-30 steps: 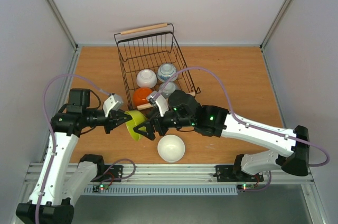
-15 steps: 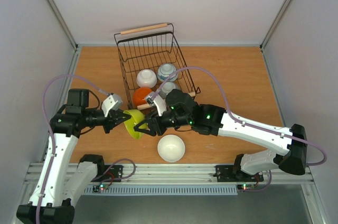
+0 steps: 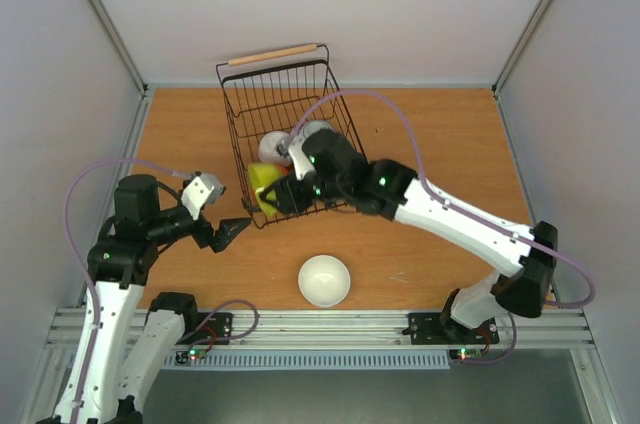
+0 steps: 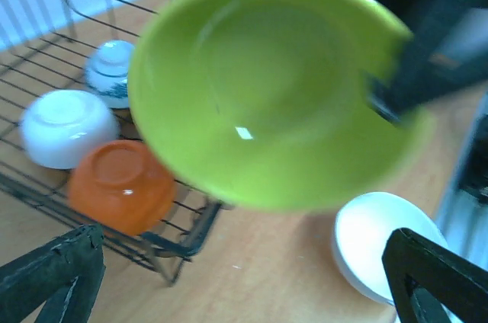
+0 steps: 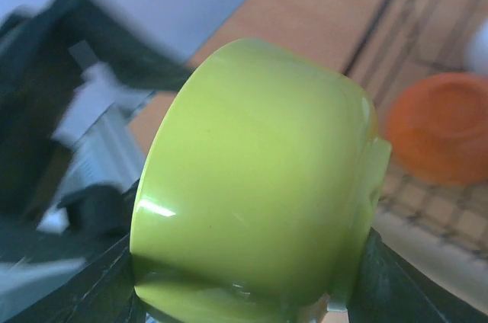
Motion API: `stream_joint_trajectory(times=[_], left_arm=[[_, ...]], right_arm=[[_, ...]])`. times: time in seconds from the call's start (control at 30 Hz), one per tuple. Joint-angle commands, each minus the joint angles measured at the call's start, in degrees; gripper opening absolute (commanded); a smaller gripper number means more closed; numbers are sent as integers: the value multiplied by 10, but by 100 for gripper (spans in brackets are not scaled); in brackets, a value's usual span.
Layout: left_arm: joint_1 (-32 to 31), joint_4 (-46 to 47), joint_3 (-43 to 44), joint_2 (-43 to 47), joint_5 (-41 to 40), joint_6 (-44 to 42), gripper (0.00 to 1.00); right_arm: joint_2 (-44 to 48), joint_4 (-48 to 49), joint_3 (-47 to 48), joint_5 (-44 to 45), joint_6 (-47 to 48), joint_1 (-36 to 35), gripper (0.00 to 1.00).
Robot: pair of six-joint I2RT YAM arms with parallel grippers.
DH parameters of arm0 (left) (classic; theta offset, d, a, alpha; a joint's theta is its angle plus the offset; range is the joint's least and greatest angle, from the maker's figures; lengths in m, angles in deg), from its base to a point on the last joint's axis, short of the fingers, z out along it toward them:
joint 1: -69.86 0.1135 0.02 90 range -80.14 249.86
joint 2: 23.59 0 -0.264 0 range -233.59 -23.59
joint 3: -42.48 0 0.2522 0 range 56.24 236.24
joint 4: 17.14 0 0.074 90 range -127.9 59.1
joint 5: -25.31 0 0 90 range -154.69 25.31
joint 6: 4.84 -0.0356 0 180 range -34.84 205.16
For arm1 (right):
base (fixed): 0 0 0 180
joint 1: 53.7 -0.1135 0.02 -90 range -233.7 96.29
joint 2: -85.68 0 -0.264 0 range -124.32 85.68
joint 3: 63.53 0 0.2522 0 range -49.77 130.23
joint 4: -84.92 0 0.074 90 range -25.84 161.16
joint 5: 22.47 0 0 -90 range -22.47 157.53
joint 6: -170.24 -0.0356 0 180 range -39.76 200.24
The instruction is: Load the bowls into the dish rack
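Observation:
My right gripper [image 3: 270, 194] is shut on the yellow-green bowl [image 3: 259, 184], which it holds on its side at the near left corner of the black wire dish rack [image 3: 240, 114]. The right wrist view shows that bowl [image 5: 259, 186] filling the space between the fingers. My left gripper [image 3: 226, 234] stands open and empty over the table, left of the bowl [image 4: 274, 87]. In the rack lie an orange bowl [image 4: 122, 186], a white bowl [image 4: 69, 129] and a blue-and-white bowl [image 4: 110, 71]. Another white bowl [image 3: 324, 279] sits on the table near the front edge.
The rack's wooden rod handle [image 3: 272, 54] lies along its far end. My right arm [image 3: 440, 214] reaches across the table from the right and covers the rack's near right corner. A metal rail [image 3: 320, 329] runs along the front edge.
My left gripper opened, let go of the yellow-green bowl and drew back to the left. My right gripper closed on that bowl and carried it up to the rack's near left corner.

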Motion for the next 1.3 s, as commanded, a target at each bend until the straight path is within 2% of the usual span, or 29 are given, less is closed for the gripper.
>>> stream_joint_trajectory(times=[0.0, 0.13, 0.3, 0.43, 0.6, 0.87, 1.27], left_arm=[[0, 99, -19, 32, -106, 63, 99], [0, 105, -21, 36, -118, 70, 99], [-1, 104, -22, 27, -114, 67, 99], [0, 99, -22, 24, -108, 61, 99], [1, 96, -22, 25, -101, 59, 99], [1, 95, -25, 19, -92, 54, 99], [1, 90, -23, 10, -85, 51, 99]], right_arm=[[-66, -75, 92, 35, 54, 81, 2], [-153, -116, 195, 37, 93, 114, 1], [-301, -211, 405, 113, 155, 135, 1], [-421, -227, 540, 215, 212, 152, 1], [-556, -255, 713, 284, 266, 175, 1], [-628, -145, 725, 373, 369, 185, 1], [-710, -61, 737, 408, 455, 197, 1]])
